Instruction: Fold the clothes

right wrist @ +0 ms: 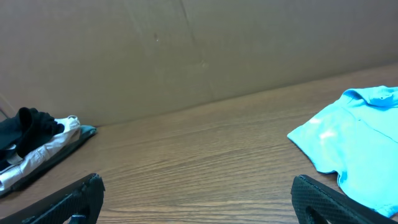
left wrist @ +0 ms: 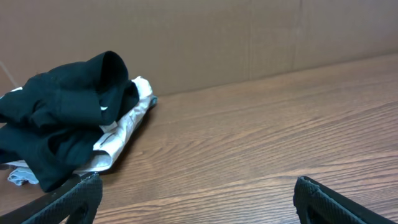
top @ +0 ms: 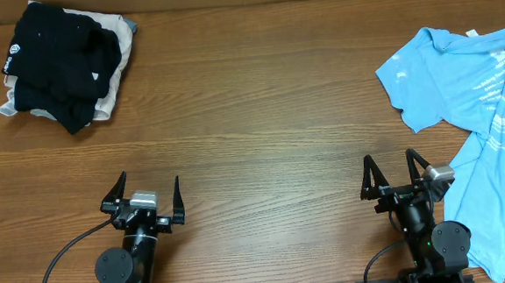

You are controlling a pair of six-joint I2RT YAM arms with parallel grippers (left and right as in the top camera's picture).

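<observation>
Overhead view: left gripper [top: 149, 179] and right gripper [top: 388, 158] sit at the near edge, fingers spread wide, holding nothing. Brown wood-grain table [top: 251, 115] beyond. Light blue printed fabric T-shirt [top: 469, 84] lies right. Crumpled black fabric T-shirt [top: 59, 61] lies far left on pale cloth [top: 117, 75]. Plain brown wall [left wrist: 249, 37] behind.

The place looked like a robotics lab bench: a wood-grain table [top: 260, 115] backed by plain cardboard sheets [right wrist: 186, 56], with two cabled robot arms [top: 128, 254] standing at its near edge.

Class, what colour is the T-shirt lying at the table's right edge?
Light blue T-shirt with white print; clearest in the overhead view.
</observation>
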